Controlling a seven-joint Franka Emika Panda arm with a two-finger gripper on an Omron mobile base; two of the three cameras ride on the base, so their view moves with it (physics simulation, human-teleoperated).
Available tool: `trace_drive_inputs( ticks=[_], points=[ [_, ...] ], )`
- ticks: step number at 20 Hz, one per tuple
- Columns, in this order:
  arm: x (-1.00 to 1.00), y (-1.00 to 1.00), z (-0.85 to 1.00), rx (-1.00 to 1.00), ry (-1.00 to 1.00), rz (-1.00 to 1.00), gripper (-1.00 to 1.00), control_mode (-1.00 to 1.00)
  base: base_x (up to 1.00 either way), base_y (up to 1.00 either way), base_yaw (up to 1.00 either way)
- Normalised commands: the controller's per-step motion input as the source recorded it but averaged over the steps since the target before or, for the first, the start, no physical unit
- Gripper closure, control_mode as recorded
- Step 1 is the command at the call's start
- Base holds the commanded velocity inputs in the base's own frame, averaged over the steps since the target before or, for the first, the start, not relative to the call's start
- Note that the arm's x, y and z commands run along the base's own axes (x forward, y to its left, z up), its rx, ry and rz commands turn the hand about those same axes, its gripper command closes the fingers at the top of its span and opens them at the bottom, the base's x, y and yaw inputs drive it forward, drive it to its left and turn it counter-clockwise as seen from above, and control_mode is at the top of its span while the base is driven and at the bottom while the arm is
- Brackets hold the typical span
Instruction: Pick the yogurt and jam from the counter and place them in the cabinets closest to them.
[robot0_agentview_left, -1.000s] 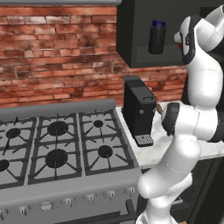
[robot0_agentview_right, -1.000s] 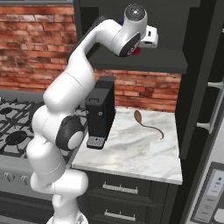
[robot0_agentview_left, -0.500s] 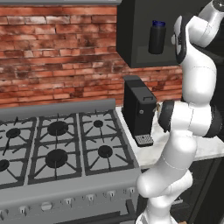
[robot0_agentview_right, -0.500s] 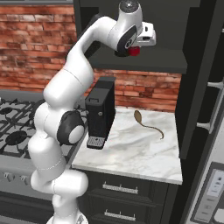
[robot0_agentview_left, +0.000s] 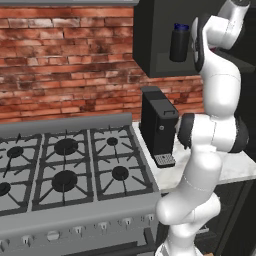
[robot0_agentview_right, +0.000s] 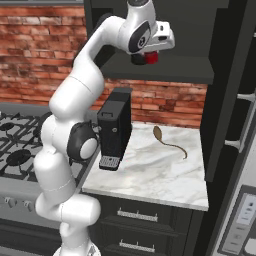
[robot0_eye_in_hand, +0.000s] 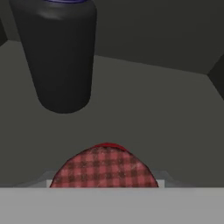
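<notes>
The hand (robot0_agentview_right: 146, 58) is clamped on the red-lidded jam (robot0_agentview_right: 148, 58), raised at the open cabinet (robot0_agentview_left: 160, 62) above the surface (robot0_agentview_right: 155, 170), to shelve it near the dark yogurt (robot0_agentview_left: 179, 43) already standing inside.

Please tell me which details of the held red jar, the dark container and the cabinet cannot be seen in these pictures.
- Red jar with checked lid: hand view, body cut by the grey band; right base view, mostly behind the hand, so its grip stays unclear.
- Dark cylindrical container with blue lid: label too small; hand view, top cut off.
- Black wall cabinet: doors out of view.
</notes>
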Motion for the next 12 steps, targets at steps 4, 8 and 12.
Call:
trace_drive_inputs(
  ticks=[4, 8, 12],
  points=[
    [0.00, 0.00, -0.13, -0.05, 0.00, 0.00, 1.00, -1.00, 0.00, 0.00, 0.00],
    [0.09, 0.00, -0.22, -0.10, 0.00, 0.00, 1.00, -1.00, 0.00, 0.00, 0.00],
    [0.42, 0.04, -0.05, -0.03, 0.00, 0.00, 1.00, -1.00, 0.00, 0.00, 0.00]
  ],
)
